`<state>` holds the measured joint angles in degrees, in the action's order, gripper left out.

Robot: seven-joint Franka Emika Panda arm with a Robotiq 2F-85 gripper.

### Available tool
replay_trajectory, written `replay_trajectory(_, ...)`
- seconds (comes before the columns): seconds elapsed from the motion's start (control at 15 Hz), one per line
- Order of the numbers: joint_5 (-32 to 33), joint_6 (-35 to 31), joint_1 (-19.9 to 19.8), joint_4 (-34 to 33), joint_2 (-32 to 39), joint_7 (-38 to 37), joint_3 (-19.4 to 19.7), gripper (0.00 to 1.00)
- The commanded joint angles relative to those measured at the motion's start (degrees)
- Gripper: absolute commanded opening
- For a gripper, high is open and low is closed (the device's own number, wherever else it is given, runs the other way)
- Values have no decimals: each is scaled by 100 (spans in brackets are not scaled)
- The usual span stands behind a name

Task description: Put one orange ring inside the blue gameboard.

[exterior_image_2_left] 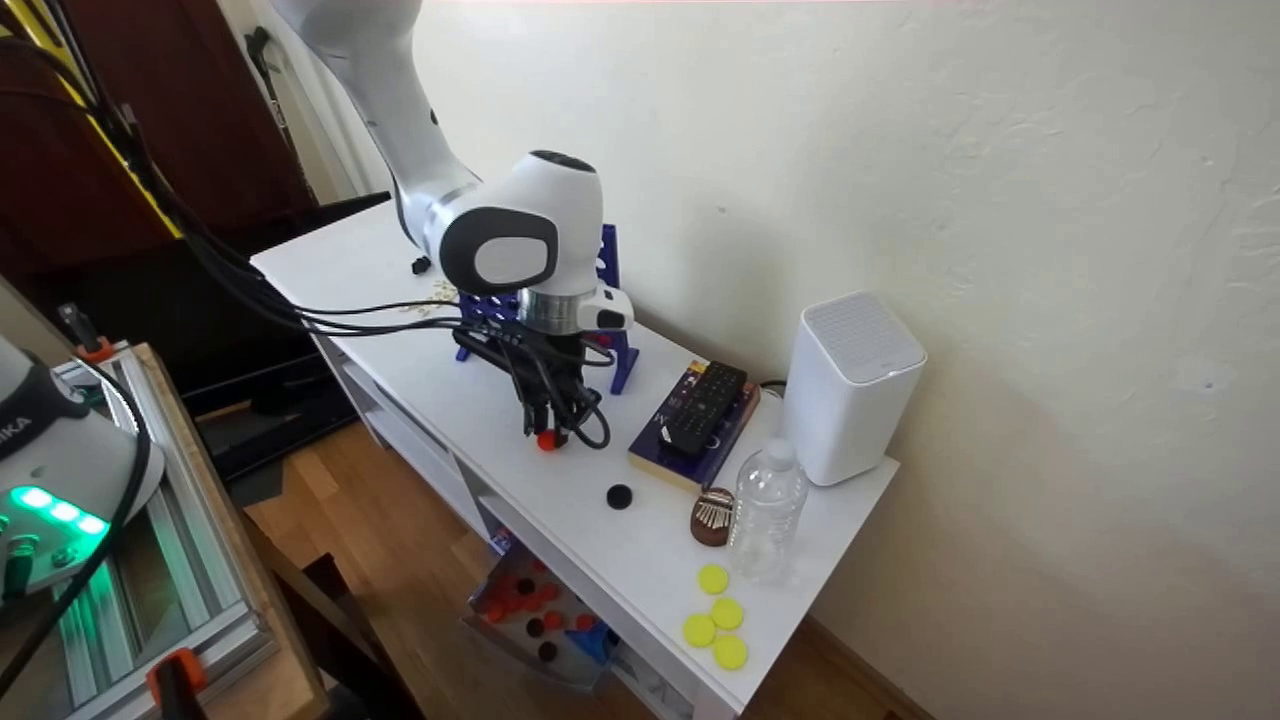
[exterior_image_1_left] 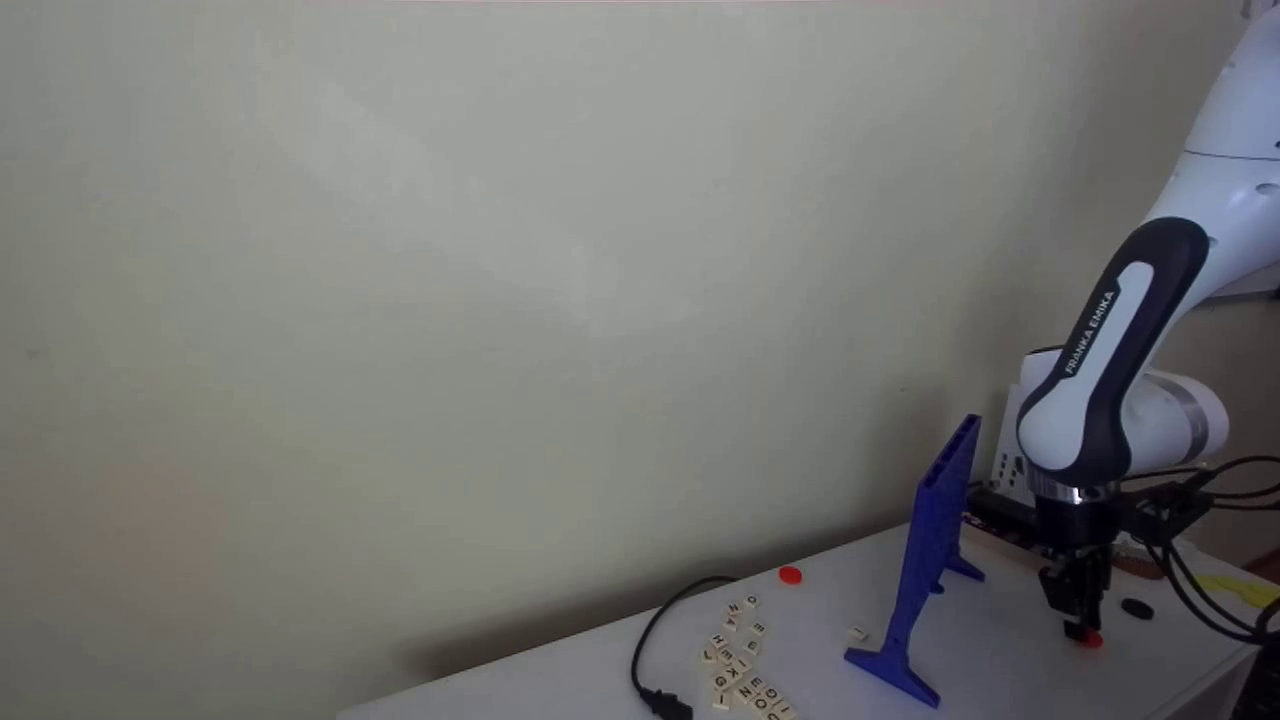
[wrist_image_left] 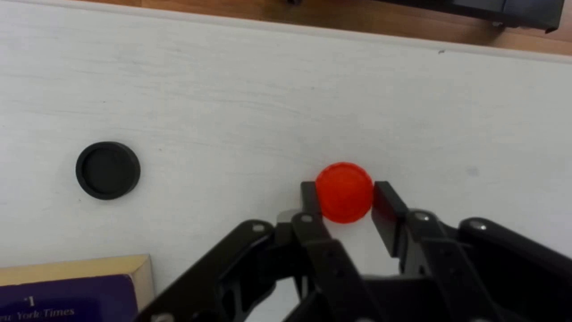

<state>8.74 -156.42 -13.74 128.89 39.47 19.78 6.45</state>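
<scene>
The blue gameboard (exterior_image_1_left: pixel 928 545) stands upright on its splayed feet on the white table. In an exterior view the arm hides much of the gameboard (exterior_image_2_left: pixel 612 258); it is out of the wrist view. An orange ring (wrist_image_left: pixel 343 193), a small round disc, sits between the fingertips of my gripper (wrist_image_left: pixel 345 197). Both finger pads appear to touch its sides. The ring (exterior_image_2_left: pixel 547 440) is at or just above the tabletop, with the gripper (exterior_image_1_left: pixel 1082 628) pointing down beside the gameboard. Another orange ring (exterior_image_1_left: pixel 790 575) lies on the table beyond the gameboard.
A black disc (wrist_image_left: pixel 107 170) lies near the gripper. A book (exterior_image_2_left: pixel 655 460) with a remote (exterior_image_2_left: pixel 705 408), a thumb piano (exterior_image_2_left: pixel 712 517), a bottle (exterior_image_2_left: pixel 768 510), a white box (exterior_image_2_left: pixel 855 390) and yellow discs (exterior_image_2_left: pixel 728 613) share the table. Letter tiles (exterior_image_1_left: pixel 735 672) lie past the gameboard.
</scene>
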Motion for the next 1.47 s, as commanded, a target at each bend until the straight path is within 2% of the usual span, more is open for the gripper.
replay_trajectory(0.0, -21, -789, -380, 932, -714, 289, -285, 10)
replay_trajectory(0.2, -35, -1309, -663, 1383, -1061, 519, -592, 10)
replay_trajectory(0.53, -80, -1915, -1248, 2017, -1657, 815, -1413, 10)
replay_trajectory(1.0, -175, -2174, -1918, 2551, -2191, 915, -2354, 10)
replay_trajectory(1.13, -176, -2373, -2192, 2686, -2278, 936, -2649, 10)
replay_trajectory(1.4, -46, -2829, -3112, 2920, -2343, 953, -3504, 10)
